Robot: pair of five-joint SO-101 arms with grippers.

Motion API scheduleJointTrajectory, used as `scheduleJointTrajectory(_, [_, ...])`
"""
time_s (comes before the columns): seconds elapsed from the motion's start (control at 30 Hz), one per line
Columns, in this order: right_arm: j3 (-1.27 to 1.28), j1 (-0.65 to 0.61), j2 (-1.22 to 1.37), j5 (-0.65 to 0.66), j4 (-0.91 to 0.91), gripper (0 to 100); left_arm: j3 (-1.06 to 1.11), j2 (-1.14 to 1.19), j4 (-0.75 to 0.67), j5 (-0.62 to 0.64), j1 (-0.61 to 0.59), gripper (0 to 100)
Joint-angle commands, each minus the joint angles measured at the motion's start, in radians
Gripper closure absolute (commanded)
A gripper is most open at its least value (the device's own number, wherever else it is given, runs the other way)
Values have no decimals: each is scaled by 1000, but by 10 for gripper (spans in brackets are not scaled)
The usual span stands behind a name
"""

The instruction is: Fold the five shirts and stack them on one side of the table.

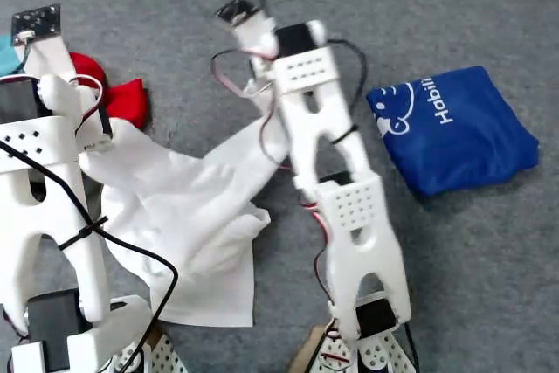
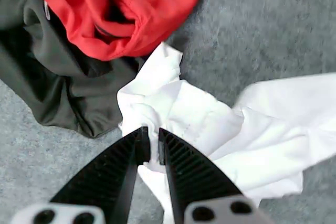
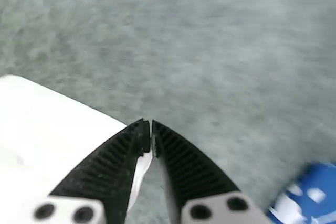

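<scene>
A crumpled white shirt lies stretched between the arms. The left claw and the right claw each pinch its fabric, jaws nearly closed.

I have my left arm, a white printed-plastic limb, extended forward on the left side. Its black ridged left gripper is pinched nearly closed on a fold of the white fabric shirt. My right arm, of the same white plastic, stretches forward from its base and angles slightly leftward. The right gripper has its black jaws clamped on that shirt's edge.
</scene>
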Motion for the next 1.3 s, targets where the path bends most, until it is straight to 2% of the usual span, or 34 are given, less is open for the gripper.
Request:
scheduleJointTrajectory(0.0, [-48, 65, -148, -12, 21, 996, -2, -28, -48, 61, -11, 981])
scheduleJointTrajectory(0.2, [-22, 107, -111, -3, 20, 996, 54, -25, -160, 147, -31, 981])
scheduleJointTrajectory(0.53, [39, 108, 93, 20, 18, 992, 262, -25, -284, 129, -54, 981])
scheduleJointTrajectory(0.7, [31, 136, 127, 26, 20, 917, 299, -25, -299, 129, -54, 981])
scheduleJointTrajectory(0.9, [27, 166, 53, 195, 21, 892, 295, -25, -299, 127, -54, 981])
scheduleJointTrajectory(1.13, [27, 214, -39, 546, 18, 892, 295, -28, -299, 110, -54, 981])
scheduleJointTrajectory(1.27, [27, 257, -54, 686, 18, 892, 292, -36, -299, 100, -74, 981])
